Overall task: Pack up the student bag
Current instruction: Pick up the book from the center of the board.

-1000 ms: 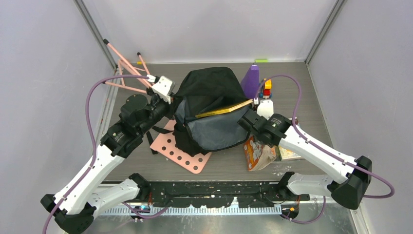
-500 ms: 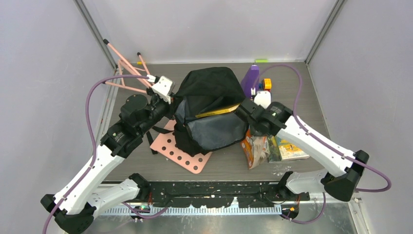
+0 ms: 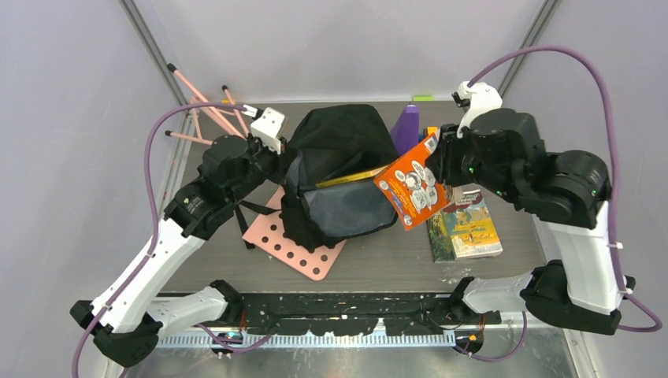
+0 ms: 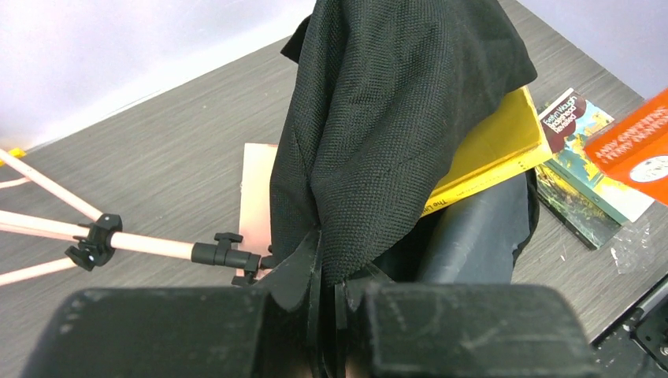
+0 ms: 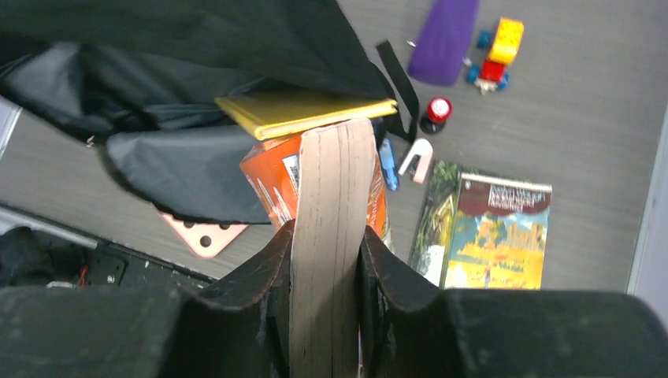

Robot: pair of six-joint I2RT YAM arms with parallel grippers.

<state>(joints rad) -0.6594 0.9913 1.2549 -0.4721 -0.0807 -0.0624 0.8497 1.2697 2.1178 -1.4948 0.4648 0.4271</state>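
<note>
The student bag (image 3: 339, 146), a black backpack with grey lining, stands open at mid-table with a yellow book (image 3: 354, 178) poking out of its mouth. My left gripper (image 3: 280, 161) is shut on the bag's black fabric (image 4: 394, 102) at the left rim, and its jaws (image 4: 339, 291) pinch the cloth. An orange book (image 3: 411, 189) hangs tilted in the air just right of the bag's opening. My right gripper (image 3: 443, 161) is shut on it. In the right wrist view its page edge (image 5: 331, 197) sits between the closed jaws, below the yellow book (image 5: 299, 110).
A pink perforated board (image 3: 303, 248) lies under the bag's front. Two books (image 3: 469, 224) lie flat to the right. A purple object (image 3: 407, 126), a small toy (image 5: 496, 55), a red-capped item (image 5: 436, 113) and a white horseshoe piece (image 5: 416, 156) sit behind. A pink tripod (image 3: 209, 110) lies on its side far left.
My right arm has lifted the orange book off the table and moved almost straight up. The left gripper kept its hold on the bag.
</note>
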